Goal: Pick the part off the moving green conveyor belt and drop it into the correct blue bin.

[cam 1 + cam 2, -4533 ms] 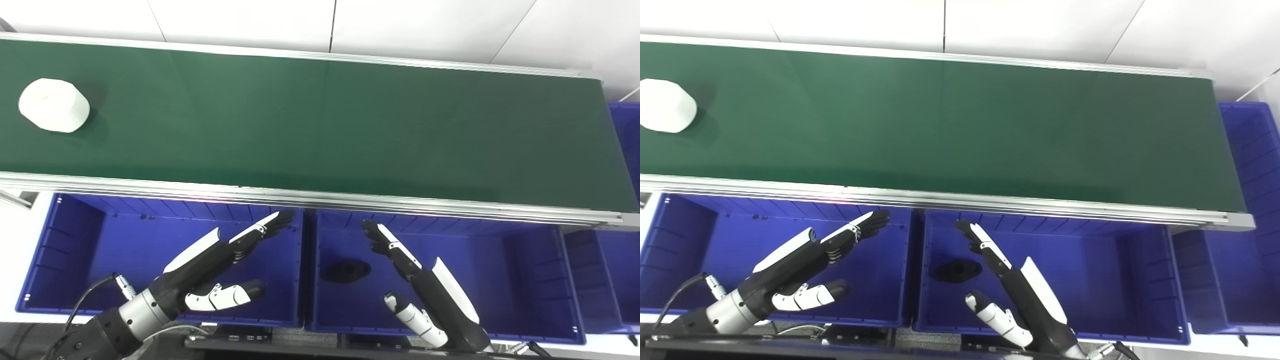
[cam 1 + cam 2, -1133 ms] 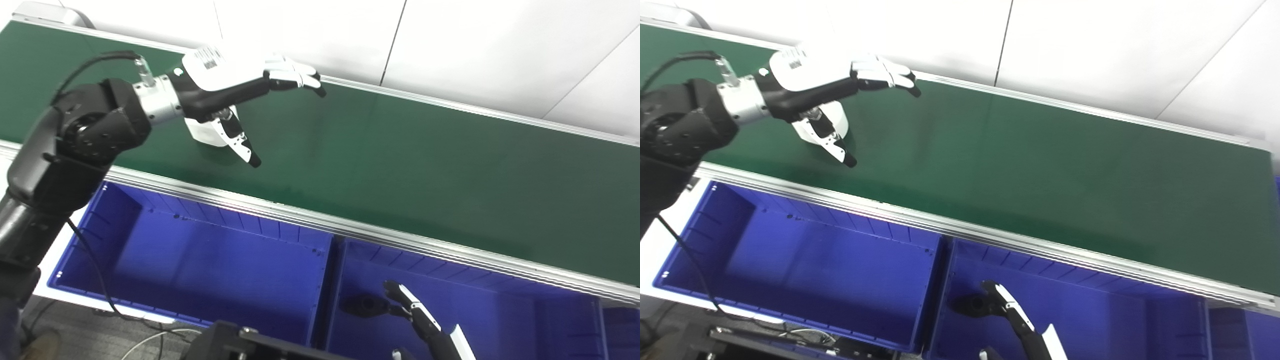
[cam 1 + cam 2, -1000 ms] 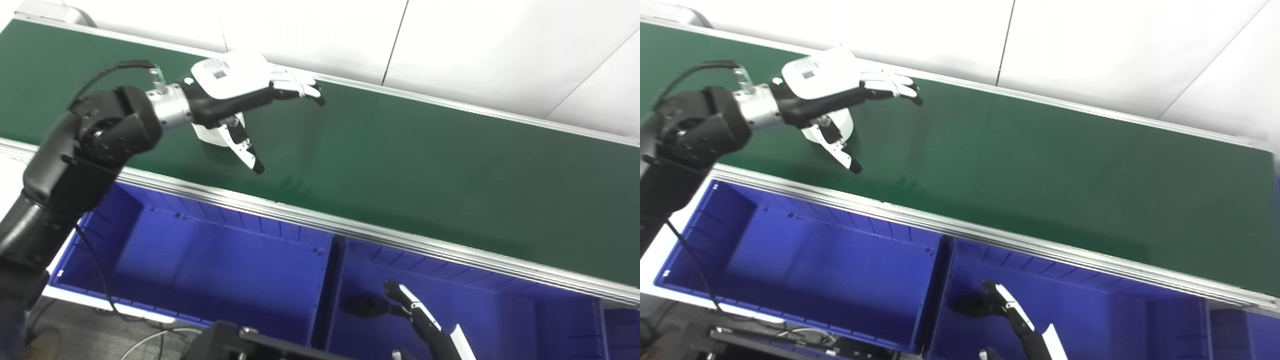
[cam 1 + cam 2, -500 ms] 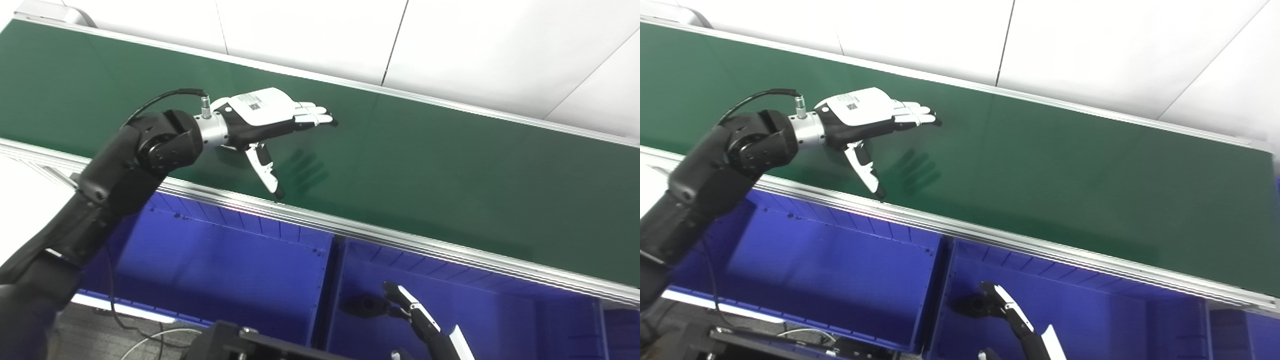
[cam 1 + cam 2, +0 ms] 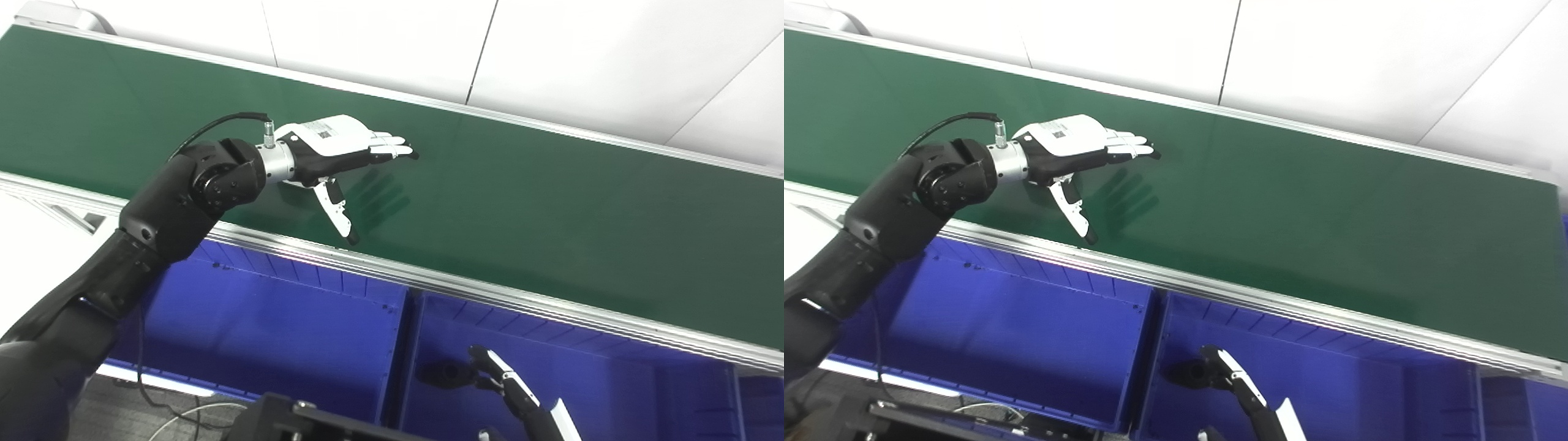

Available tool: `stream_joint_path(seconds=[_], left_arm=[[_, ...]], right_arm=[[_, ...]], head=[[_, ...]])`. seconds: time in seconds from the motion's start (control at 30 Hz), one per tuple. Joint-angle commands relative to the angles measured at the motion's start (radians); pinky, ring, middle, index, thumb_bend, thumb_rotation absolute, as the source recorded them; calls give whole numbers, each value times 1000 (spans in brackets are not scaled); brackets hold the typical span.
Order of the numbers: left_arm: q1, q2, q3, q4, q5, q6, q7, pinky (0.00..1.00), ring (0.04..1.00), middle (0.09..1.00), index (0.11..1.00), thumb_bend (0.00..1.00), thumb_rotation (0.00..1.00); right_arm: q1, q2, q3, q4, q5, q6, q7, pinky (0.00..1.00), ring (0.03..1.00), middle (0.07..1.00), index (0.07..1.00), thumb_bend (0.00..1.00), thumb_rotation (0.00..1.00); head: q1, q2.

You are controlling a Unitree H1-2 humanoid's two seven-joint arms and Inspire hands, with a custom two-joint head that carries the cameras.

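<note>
My left hand (image 5: 340, 144) reaches over the green conveyor belt (image 5: 551, 202), low above its surface. Its fingers (image 5: 392, 146) are stretched out to the right and its thumb (image 5: 339, 211) points down toward the near rail, so the hand is open. The white part shows only at its edges; the palm and wrist cover the rest of it on the belt. My right hand (image 5: 505, 386) shows only partly at the bottom edge, over the middle blue bin (image 5: 612, 392), with its fingers apart and nothing in it.
A black part (image 5: 444, 372) lies in the middle bin beside my right fingertips. The left blue bin (image 5: 275, 331) sits below the belt's near aluminium rail (image 5: 429, 278). A white wall runs behind the belt.
My left hand has dropped closer to the belt and shifted right. The white part seen under its palm a second ago is now mostly hidden. The right hand has dropped a little.
</note>
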Motion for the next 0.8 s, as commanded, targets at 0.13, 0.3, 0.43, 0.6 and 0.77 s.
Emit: stream_joint_path(seconds=[0.13,0.3,0.43,0.6,0.77], left_arm=[[-39,32,8,-40,1,4,13,923,959,985,941,1000,440],[-49,44,15,-34,9,-26,40,916,946,973,921,1000,420],[-57,50,18,-33,-6,-18,33,933,952,972,918,1000,412],[-61,54,24,-34,-10,-8,31,939,951,967,910,1000,373],[-66,50,29,1,-3,-12,50,902,942,967,904,1000,321]], right_arm=[[13,7,5,-20,-6,-45,-7,794,887,924,889,534,851],[14,10,7,-14,-6,-48,-8,795,887,926,889,537,858],[15,11,9,-17,-8,-46,-6,795,888,928,890,543,861],[21,12,11,-29,-13,-35,-5,793,888,931,893,531,854],[23,11,11,-21,-8,-45,-6,796,890,931,893,524,845]], head=[[-3,0],[0,2],[-1,5],[-2,8],[3,6]])
